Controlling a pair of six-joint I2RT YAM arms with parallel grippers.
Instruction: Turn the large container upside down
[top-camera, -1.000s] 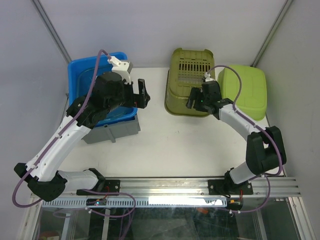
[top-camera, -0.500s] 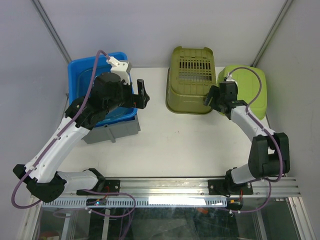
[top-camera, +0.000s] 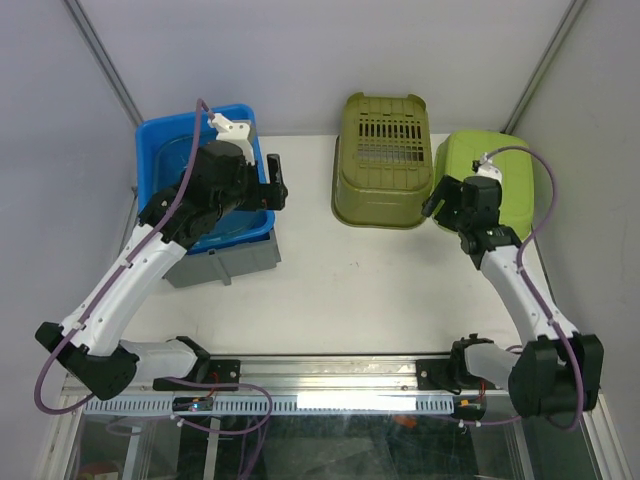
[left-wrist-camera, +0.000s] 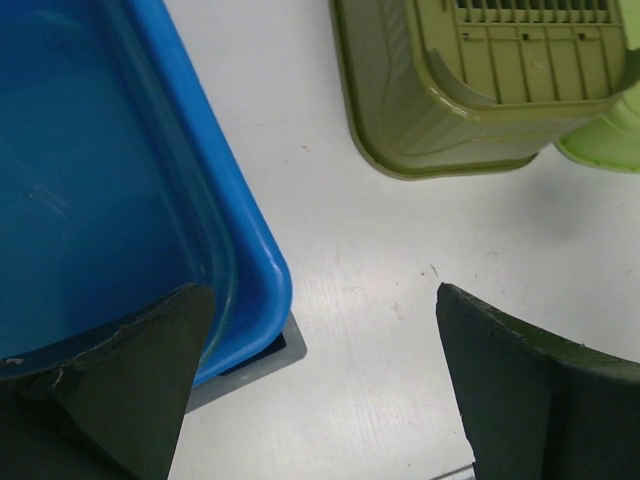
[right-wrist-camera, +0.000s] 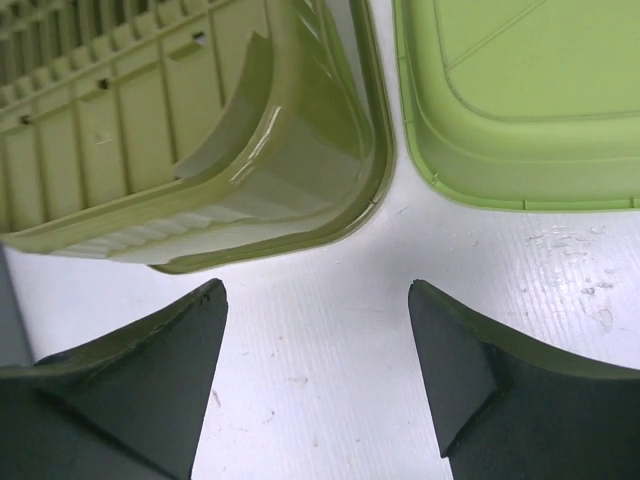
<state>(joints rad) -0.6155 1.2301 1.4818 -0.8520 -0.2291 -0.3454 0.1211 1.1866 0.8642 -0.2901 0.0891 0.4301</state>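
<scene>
Overhead: olive basket (top-camera: 383, 160) is lying bottom-up at top centre of the frame on the white table (top-camera: 350, 290), slotted base facing the camera. Lime tub (top-camera: 505, 190) is sitting just to its right. Blue tub (top-camera: 165, 150) is resting on a grey box (top-camera: 235, 262), upper left.

Left gripper (top-camera: 274, 182) is hanging over the blue tub's right rim, jaws spread wide, empty. Right gripper (top-camera: 440, 203) is hovering between basket and lime tub, jaws spread, empty.

The right wrist is showing a thin gap between those rims and dried spots on the table. The left wrist is showing the box corner under the blue rim.

Pale walls (top-camera: 300, 50) are enclosing the table, and a rail (top-camera: 340, 370) is running along the bottom.
</scene>
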